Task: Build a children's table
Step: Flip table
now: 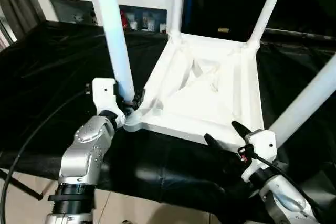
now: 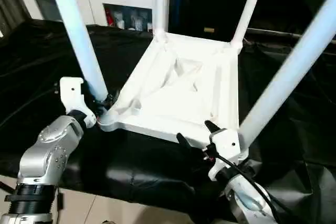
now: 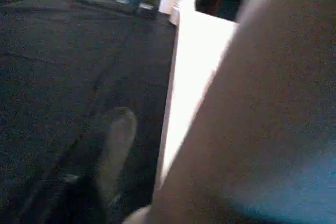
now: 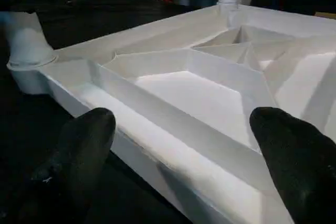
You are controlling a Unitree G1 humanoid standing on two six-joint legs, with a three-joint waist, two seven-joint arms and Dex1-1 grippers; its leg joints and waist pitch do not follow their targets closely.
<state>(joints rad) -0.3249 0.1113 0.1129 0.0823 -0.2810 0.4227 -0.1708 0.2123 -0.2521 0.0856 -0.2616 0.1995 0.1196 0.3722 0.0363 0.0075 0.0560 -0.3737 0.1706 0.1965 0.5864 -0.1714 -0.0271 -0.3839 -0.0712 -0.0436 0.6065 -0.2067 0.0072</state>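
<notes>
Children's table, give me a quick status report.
Left gripper at the near-left leg's base. Right gripper open at the tabletop's near edge. Table upside down, four legs up.

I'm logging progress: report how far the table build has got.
Done: the children's table lies upside down on the black cloth with all four legs standing in its corners. In hand: left hand at the near-left leg; right hand open at the rim. Left: turning it upright.

Both forearms are rounded silver metal shells ending in black ribbed collars, each capped by a boxy white wrist housing just behind its gripper. The left gripper (image 1: 135, 99) and right gripper (image 1: 220, 132) carry black fingers (image 4: 86, 135) with rounded, matte tips. A black cable (image 1: 31, 140) loops back from the left wrist housing, and beside the right one sit thin black leads with a small red connector.
</notes>
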